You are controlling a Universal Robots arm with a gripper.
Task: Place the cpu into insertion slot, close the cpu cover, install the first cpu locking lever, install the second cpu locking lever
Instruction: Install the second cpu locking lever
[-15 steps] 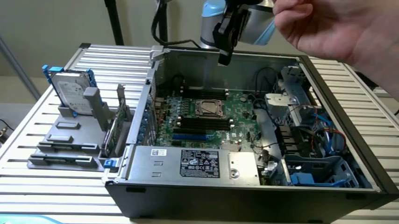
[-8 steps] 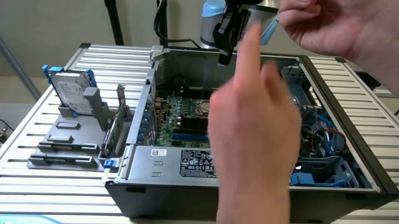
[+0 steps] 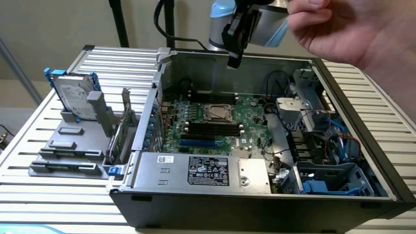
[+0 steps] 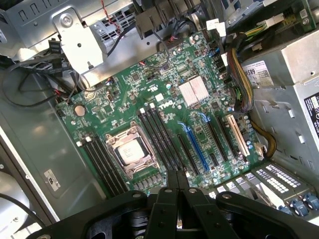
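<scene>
The green board (image 4: 164,107) lies in the open computer case (image 3: 260,204). On it sits the insertion slot (image 4: 130,152), a small square socket that also shows in the exterior view (image 3: 217,113). The pale silver cpu (image 4: 129,149) rests in the socket. The silvery cpu cover (image 4: 141,168) lies flat as a frame around it. I cannot make out the locking levers. My gripper (image 3: 234,62) hangs over the inside of the case, well above the board. Its black fingers (image 4: 177,175) are shut together with nothing between them.
A person's hand (image 3: 344,29) is beside the arm's wrist at the exterior view's top right. Long black memory slots (image 4: 159,134) flank the socket. A hard drive (image 3: 71,95) stands in a grey bracket at the left. The power supply (image 3: 195,170) fills the case's near side.
</scene>
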